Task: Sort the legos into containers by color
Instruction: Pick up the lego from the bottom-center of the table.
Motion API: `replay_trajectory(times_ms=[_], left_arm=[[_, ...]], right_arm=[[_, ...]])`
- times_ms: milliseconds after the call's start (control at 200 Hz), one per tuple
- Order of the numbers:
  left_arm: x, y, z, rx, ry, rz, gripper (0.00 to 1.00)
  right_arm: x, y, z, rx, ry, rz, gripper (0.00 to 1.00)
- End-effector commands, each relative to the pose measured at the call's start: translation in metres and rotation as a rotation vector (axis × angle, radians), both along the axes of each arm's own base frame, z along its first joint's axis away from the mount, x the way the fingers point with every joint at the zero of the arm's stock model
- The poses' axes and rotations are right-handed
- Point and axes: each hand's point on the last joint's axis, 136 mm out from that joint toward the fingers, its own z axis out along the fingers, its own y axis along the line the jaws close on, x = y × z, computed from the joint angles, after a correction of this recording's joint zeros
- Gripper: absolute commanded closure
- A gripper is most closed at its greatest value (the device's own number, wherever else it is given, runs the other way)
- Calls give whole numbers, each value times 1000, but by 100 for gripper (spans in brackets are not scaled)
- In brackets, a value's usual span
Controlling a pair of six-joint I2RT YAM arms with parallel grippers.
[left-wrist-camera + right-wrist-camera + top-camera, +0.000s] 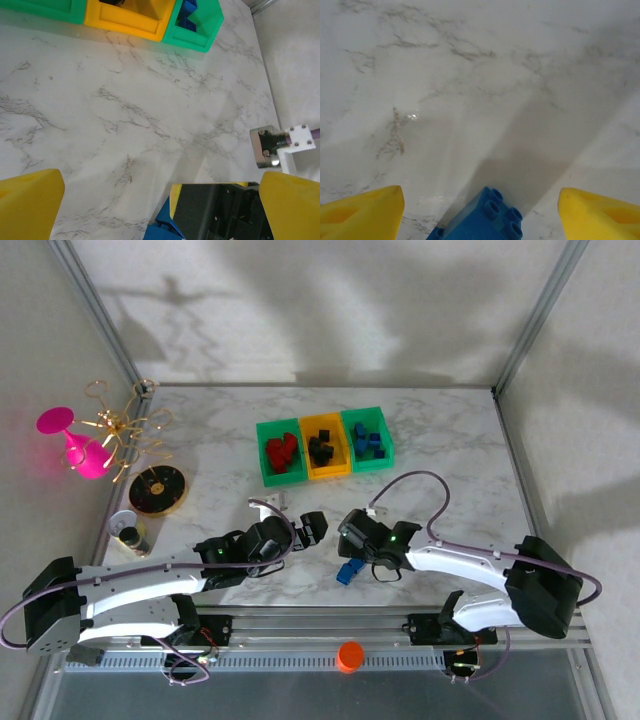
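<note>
Right gripper (480, 194) spread, blue lego (487, 216) between fingers (studs showing, touching neither); left gripper (162, 176) spread too.

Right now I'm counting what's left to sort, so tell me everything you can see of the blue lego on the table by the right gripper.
The blue lego is a small glossy plastic brick with round studs on top, four visible from the right wrist. It lies on the marble table, outside the bins, between the open fingers of the right gripper, which stand clear of it.
</note>
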Motion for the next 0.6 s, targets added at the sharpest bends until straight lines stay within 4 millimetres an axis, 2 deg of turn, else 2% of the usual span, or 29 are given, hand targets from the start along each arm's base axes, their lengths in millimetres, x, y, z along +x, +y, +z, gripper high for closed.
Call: replay_trajectory(times_ms=[0,225,446,596], left_arm=[[0,5,-5,30,9,29,0],[0,7,-4,30,4,33,0],[0,9,-3,30,1,36,0],[0,9,-4,32,1,37,0]], right_arm=[[-8,-10,-14,-12,30,-141,20],[-13,2,-19,12,30,-192,29],[-12,1,-24,0,21,-217,36],[-11,1,-28,0,17,-218,46]])
